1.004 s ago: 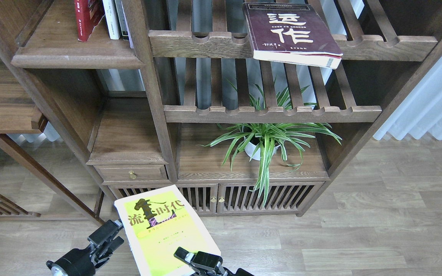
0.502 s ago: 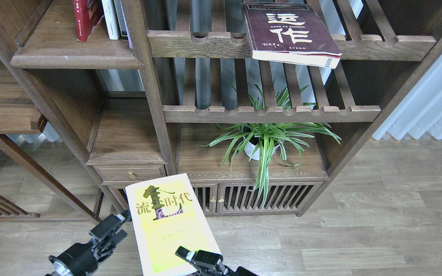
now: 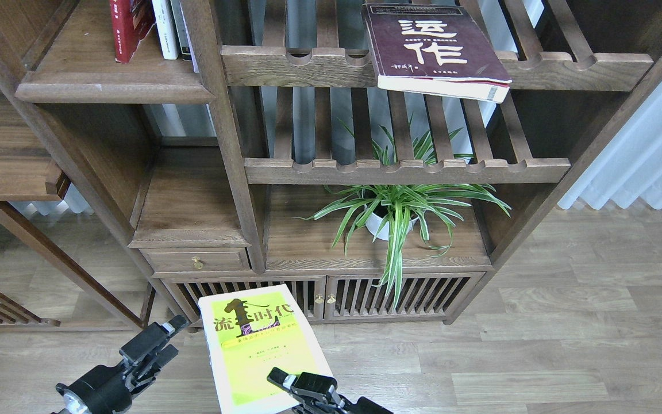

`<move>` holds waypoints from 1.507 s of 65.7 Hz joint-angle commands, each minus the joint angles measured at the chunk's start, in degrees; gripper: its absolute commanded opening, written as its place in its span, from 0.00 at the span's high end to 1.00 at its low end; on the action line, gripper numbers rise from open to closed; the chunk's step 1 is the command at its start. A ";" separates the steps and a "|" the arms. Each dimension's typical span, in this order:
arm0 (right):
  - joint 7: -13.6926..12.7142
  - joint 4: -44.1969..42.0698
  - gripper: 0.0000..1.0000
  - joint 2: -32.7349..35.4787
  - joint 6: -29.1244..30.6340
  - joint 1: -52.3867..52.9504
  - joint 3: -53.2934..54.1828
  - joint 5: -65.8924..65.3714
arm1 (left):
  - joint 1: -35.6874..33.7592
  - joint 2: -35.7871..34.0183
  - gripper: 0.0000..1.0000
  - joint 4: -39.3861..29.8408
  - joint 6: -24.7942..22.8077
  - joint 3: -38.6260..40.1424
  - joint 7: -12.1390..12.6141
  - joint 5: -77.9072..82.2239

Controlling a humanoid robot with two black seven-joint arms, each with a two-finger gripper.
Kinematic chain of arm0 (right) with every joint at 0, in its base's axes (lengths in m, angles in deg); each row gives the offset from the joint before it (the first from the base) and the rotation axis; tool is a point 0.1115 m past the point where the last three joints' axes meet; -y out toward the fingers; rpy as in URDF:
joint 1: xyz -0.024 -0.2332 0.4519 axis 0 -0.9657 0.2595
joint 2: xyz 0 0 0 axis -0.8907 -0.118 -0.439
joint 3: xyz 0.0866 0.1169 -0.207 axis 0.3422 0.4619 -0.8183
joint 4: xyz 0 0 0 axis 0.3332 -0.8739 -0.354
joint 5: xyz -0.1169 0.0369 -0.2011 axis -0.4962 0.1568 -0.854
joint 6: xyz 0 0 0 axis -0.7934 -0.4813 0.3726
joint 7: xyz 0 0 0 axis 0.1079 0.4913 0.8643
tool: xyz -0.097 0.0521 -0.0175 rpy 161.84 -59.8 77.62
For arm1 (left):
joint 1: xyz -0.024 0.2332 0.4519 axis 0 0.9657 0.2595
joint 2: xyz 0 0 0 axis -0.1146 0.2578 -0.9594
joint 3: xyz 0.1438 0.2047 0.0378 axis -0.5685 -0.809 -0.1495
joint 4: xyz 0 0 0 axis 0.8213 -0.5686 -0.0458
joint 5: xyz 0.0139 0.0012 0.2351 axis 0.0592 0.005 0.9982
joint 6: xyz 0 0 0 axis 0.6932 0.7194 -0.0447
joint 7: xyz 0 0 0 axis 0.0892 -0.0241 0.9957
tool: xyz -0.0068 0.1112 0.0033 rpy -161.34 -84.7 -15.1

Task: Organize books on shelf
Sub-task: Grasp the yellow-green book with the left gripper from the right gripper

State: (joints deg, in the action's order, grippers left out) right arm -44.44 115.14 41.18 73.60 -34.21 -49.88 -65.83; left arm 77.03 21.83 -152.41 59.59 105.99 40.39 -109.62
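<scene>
The lime-yellow book [image 3: 262, 348] is held face up, low in front of the cabinet. My right gripper [image 3: 301, 386] is shut on its lower right corner. My left gripper [image 3: 156, 345] is open and empty, a short gap left of the book. The thick dark maroon book [image 3: 431, 49] lies flat on the top slatted rack and overhangs its front rail. The red book [image 3: 129, 26] stands upright on the solid dark-brown shelf [image 3: 107, 86] at the upper left.
White and dark books [image 3: 167, 29] stand next to the red one against the upright post [image 3: 222, 132]. A potted spider plant [image 3: 397, 213] sits in the lower compartment. A second slatted rack [image 3: 405, 169] and a small drawer [image 3: 196, 260] lie below.
The yellow book shifted right, rose, then dropped back lower. My left gripper drew back left, away from the book's edge. My right gripper stayed on the book.
</scene>
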 commanded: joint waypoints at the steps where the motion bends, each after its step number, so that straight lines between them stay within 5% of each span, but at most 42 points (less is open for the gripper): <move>1: -0.16 0.03 0.95 0.00 0.01 -0.04 -1.10 -0.10 | -0.55 1.27 0.06 0.59 0.01 -1.41 -0.10 0.04; 21: -0.34 0.03 0.95 0.00 0.01 -0.74 -1.98 -0.80 | -1.34 4.08 0.11 2.43 0.01 -4.49 -0.54 -0.04; 28: -0.34 0.03 0.95 0.00 0.01 -1.18 -1.98 -1.59 | -1.78 5.75 0.22 3.49 0.01 -6.07 -0.54 -0.04; 42: -0.52 0.11 0.95 0.00 0.01 -2.32 -2.06 -1.85 | -2.31 7.86 0.53 4.98 0.01 -8.53 -2.38 -0.31; 48: -0.60 0.11 0.94 0.00 0.01 -2.76 -2.06 -2.38 | -1.87 8.12 0.93 5.07 0.01 -8.53 -5.36 -0.83; 53: -0.52 0.11 0.94 0.00 0.01 -2.85 -1.98 -2.38 | -2.31 8.13 0.94 4.98 0.01 -8.53 -7.04 -0.92; 89: 0.19 -3.93 0.89 0.00 0.01 2.69 1.01 -1.94 | -1.61 4.44 0.95 3.75 0.01 -8.79 -7.04 1.54; 99: 0.36 -4.28 0.76 0.00 0.01 2.60 0.92 -2.29 | -1.52 4.35 0.96 3.84 0.01 -8.62 -7.04 1.63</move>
State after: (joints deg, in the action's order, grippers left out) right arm -44.28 111.01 41.17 73.60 -31.51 -48.95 -67.77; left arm 75.46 26.29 -148.63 59.57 97.18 33.39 -108.00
